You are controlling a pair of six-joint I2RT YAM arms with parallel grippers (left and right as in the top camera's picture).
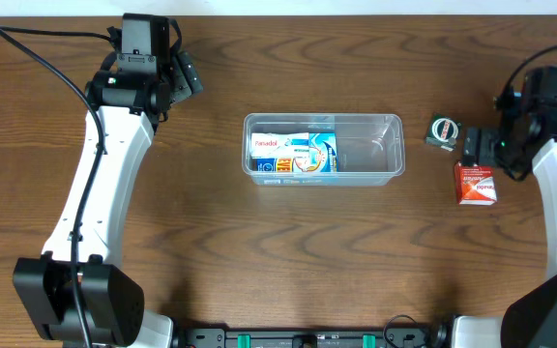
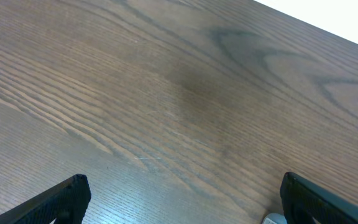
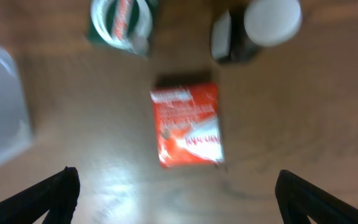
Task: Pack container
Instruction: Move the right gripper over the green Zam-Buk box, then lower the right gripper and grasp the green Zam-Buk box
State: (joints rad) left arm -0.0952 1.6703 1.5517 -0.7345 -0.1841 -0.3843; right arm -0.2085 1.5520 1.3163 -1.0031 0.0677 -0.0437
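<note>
The clear plastic container (image 1: 387,145) sits mid-table in the overhead view. Its left half holds a Panadol box (image 1: 267,143) and a blue-and-white box (image 1: 309,153), and its right half is bare. A corner of the container shows in the right wrist view (image 3: 2,106). My right gripper (image 1: 496,150) is open and empty (image 3: 179,205) above a red box (image 3: 187,124), also seen from overhead (image 1: 476,184). A green square box (image 3: 122,22) and a dark bottle with a white cap (image 3: 257,28) stand beyond the red box. My left gripper (image 1: 187,77) is open and empty (image 2: 185,205) at the far left.
The green box also shows overhead (image 1: 443,131), right of the container. The left wrist view shows mostly bare wood tabletop (image 2: 179,93). The right wrist view is blurred.
</note>
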